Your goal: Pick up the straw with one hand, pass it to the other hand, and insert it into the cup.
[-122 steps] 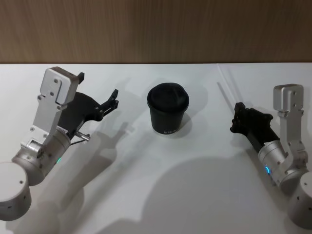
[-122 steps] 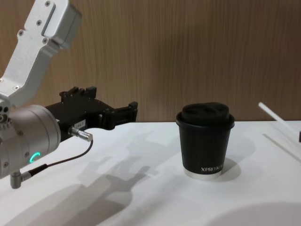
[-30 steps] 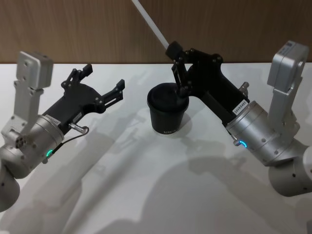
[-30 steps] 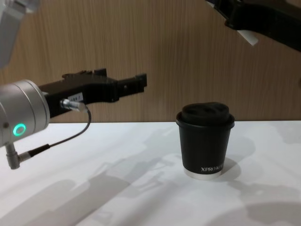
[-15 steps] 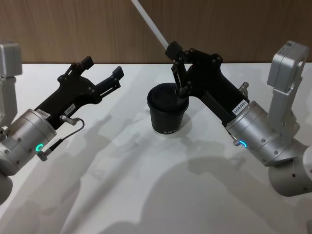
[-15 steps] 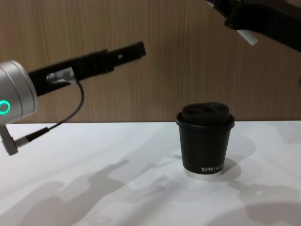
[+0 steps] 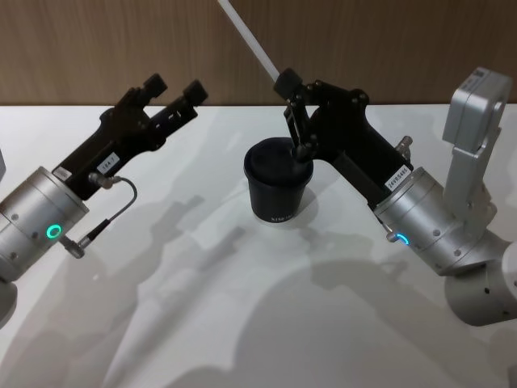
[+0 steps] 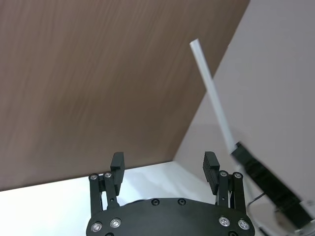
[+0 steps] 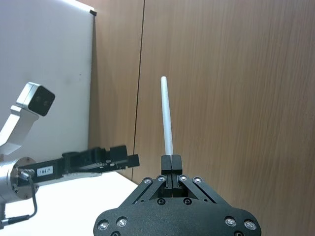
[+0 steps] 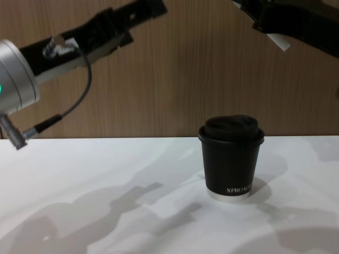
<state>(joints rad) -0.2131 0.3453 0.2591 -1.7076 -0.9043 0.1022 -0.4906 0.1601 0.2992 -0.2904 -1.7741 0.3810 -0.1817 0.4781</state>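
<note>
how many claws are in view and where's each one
2. The left claw, open, hangs in the air to the left of the cup. The right claw, shut on the straw, hangs high near the cup.

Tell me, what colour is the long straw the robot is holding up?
White. The straw shows best in the right wrist view.

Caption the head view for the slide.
Right gripper holds the straw up near the cup; open left gripper points toward it.
</note>
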